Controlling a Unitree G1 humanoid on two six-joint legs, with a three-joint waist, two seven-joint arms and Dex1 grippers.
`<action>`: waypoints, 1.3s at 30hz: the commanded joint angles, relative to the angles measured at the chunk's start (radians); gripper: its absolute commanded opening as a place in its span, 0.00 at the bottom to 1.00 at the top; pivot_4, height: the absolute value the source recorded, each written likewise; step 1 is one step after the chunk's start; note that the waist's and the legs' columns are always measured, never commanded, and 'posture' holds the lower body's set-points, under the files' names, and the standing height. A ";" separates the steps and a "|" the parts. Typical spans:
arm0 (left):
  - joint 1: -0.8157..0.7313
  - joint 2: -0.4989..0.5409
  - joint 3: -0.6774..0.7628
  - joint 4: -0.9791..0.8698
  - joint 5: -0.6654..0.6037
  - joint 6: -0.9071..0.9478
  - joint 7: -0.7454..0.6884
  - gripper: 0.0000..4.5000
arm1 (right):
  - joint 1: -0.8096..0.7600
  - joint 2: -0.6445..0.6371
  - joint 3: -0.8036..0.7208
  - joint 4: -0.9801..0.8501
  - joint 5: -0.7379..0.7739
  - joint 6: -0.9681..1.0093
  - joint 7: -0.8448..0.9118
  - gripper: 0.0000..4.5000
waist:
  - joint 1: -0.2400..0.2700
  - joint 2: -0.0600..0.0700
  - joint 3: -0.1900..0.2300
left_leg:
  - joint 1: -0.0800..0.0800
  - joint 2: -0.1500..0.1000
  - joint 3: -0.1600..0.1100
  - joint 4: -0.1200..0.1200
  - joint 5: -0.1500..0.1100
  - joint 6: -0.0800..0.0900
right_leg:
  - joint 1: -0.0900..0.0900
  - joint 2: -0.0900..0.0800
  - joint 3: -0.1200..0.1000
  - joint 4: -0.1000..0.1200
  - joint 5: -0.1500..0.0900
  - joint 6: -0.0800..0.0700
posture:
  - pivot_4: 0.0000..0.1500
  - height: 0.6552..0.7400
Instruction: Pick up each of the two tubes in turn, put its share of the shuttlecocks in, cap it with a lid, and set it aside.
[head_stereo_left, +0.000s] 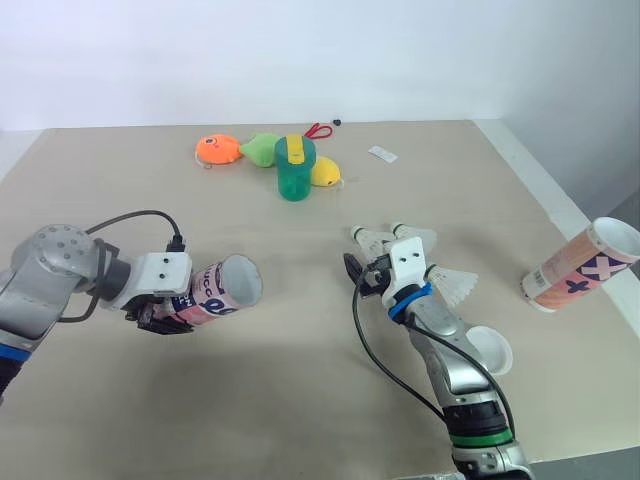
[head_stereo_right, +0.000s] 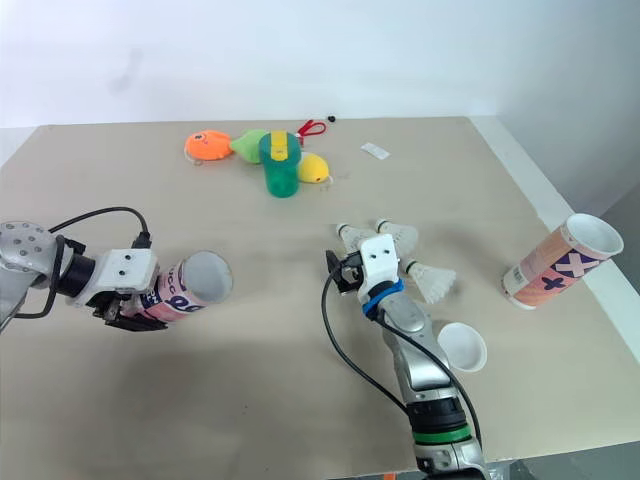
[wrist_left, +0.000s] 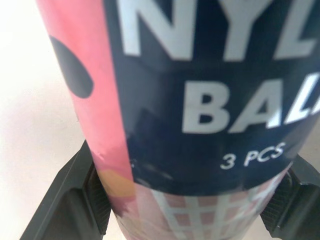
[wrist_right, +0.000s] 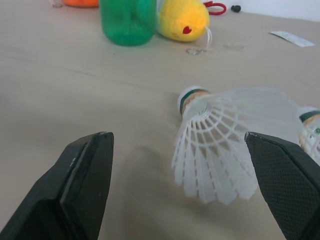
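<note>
Holds pink-and-navy cardboard tube (head_stereo_left: 225, 288) sideways in left gripper (head_stereo_left: 163, 318) (mouth uncapped); has right gripper (wrist_right: 177, 141) spread wide, apparently just short of white nylon shuttlecock (wrist_right: 222, 150).

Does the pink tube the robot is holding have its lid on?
No, it is open. The pink tube in the left tool shows a bare round mouth with nothing covering it.

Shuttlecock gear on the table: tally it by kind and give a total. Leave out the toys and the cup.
Tubes: 2
Shuttlecocks: 3
Lids: 1
Total: 6
</note>
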 joint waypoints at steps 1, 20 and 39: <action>0.041 -0.009 -0.019 -0.024 0.006 0.025 -0.004 0.75 | -0.036 0.013 -0.029 0.021 0.025 -0.041 0.008 0.74 | 0.000 0.001 0.000 | 0.000 0.000 0.000 0.000 0.000 0.000 | 0.000 0.000 0.000 0.000 0.000 0.000 | 1.00 1.00; 0.071 -0.023 0.002 -0.041 -0.004 0.064 -0.005 0.75 | -0.003 -0.196 0.013 -0.437 0.482 0.231 0.463 0.00 | 0.002 0.005 -0.002 | 0.002 0.000 -0.001 0.001 0.000 0.000 | 0.003 -0.001 0.000 0.002 0.000 -0.001 | 1.00 1.00; 0.066 -0.058 -0.002 -0.025 0.000 0.071 -0.010 0.75 | -0.271 -0.273 0.267 -0.389 0.372 0.261 0.617 0.07 | 0.006 0.005 -0.003 | 0.012 -0.001 0.001 0.002 0.001 0.001 | 0.008 0.000 0.001 0.009 -0.003 0.001 | 1.00 1.00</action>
